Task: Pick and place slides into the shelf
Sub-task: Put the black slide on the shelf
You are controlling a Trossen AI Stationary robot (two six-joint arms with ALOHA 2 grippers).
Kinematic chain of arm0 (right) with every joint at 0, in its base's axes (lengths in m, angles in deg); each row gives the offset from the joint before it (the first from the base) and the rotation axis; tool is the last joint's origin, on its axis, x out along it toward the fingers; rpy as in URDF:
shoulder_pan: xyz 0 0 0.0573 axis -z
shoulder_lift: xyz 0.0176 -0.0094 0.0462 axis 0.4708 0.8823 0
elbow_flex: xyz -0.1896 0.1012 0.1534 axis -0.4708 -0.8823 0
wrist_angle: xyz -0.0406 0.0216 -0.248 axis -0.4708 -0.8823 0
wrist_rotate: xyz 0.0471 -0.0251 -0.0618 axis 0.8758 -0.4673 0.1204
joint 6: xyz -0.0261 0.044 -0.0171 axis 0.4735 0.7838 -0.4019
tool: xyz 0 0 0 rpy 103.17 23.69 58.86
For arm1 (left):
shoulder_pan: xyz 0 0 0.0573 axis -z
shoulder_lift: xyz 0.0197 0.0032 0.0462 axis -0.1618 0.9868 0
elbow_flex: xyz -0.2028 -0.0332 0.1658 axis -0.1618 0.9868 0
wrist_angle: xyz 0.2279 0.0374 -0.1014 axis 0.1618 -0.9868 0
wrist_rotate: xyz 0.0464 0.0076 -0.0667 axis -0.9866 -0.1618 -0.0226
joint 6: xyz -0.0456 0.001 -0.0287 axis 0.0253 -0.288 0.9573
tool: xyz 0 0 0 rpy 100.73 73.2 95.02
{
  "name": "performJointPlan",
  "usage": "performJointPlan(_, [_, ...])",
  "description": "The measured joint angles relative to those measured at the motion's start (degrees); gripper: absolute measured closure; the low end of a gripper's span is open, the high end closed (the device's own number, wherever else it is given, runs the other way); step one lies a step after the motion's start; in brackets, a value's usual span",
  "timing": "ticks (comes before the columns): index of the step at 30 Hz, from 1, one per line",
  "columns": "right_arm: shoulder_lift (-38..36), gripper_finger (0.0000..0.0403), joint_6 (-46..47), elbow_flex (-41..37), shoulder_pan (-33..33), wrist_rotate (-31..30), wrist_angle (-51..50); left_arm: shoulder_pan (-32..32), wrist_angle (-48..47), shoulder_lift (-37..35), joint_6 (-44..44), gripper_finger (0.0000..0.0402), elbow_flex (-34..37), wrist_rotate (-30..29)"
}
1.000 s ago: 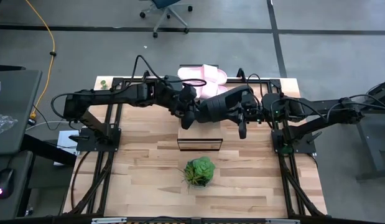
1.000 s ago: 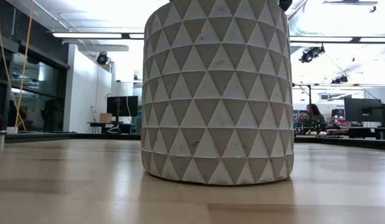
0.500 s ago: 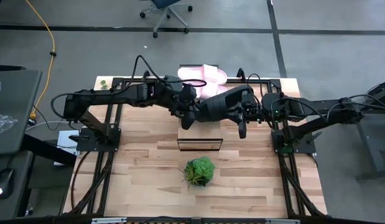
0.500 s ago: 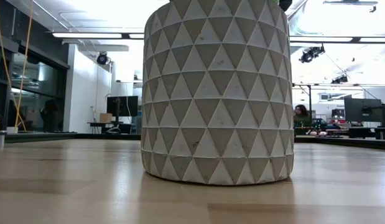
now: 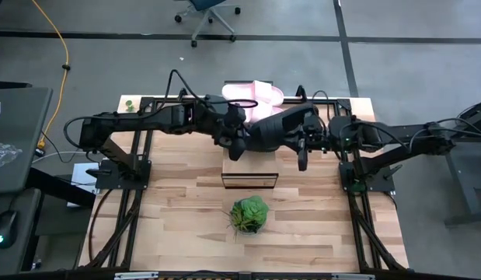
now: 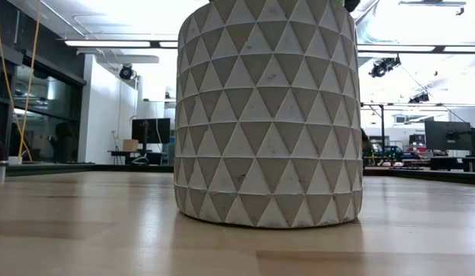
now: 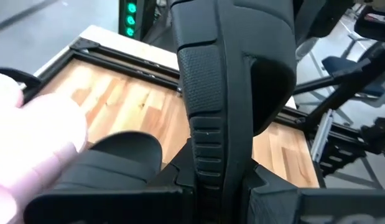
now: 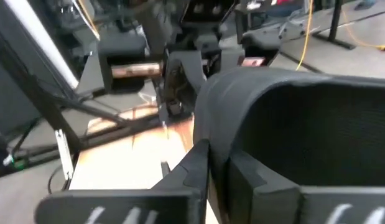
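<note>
both arms on one black slide above the shelf

at about the same height and tilt as a moment ago, the black slide (image 5: 280,127) has edged toward the back of the table while both arms hold much the same pose. it hangs over the back part of the shelf (image 5: 249,176), between the two grippers. the left gripper (image 5: 235,140) comes in from the left and meets the slide's near end; its wrist view is filled by the slide's broad strap (image 7: 232,81), with the dark fingers (image 7: 127,162) pressed up against it, so it looks clamped on, though the contact itself is hidden. the right gripper (image 5: 305,142) reaches in from the right, and its wrist view shows the same black slide (image 8: 292,130) seated right between its fingers (image 8: 186,174), gripped. two pale pink slides (image 5: 254,95) lie at the back edge of the table, just behind the arms. nearer the front stands the small green plant (image 5: 249,213), just in front of the shelf. its white patterned pot (image 6: 268,115) blocks nearly all of the low view.
</note>
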Motion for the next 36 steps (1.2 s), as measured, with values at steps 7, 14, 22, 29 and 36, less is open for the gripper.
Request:
performJointPlan(7, [-5.14, 0.0324, 1.98, 0.02, -0.02, -6.10, -3.17, -0.09, 1.63, -0.02, -0.22, 0.0376, 0.00, -1.28])
performJointPlan(14, [-13.10, 0.0307, 5.62, 0.00, -2.44, -16.31, -10.23, 0.02, 3.53, -0.07, -0.20, 0.0376, 0.00, -1.87])
performJointPlan(22, [-18.15, 0.0306, 4.37, 0.00, -8.65, -30.23, -10.33, -0.73, 12.03, -0.07, -0.05, 0.0376, 0.00, -6.24])
performJointPlan(29, [-17.44, 0.0306, 3.19, -0.03, -9.62, -27.81, -6.26, -1.29, 26.67, 0.78, 1.39, 0.0376, 0.00, -6.21])
performJointPlan(36, [-12.97, 0.0295, -6.17, -0.09, -9.25, -20.75, 7.96, -1.09, 42.04, 4.49, 8.45, 0.0376, -0.07, -3.98])
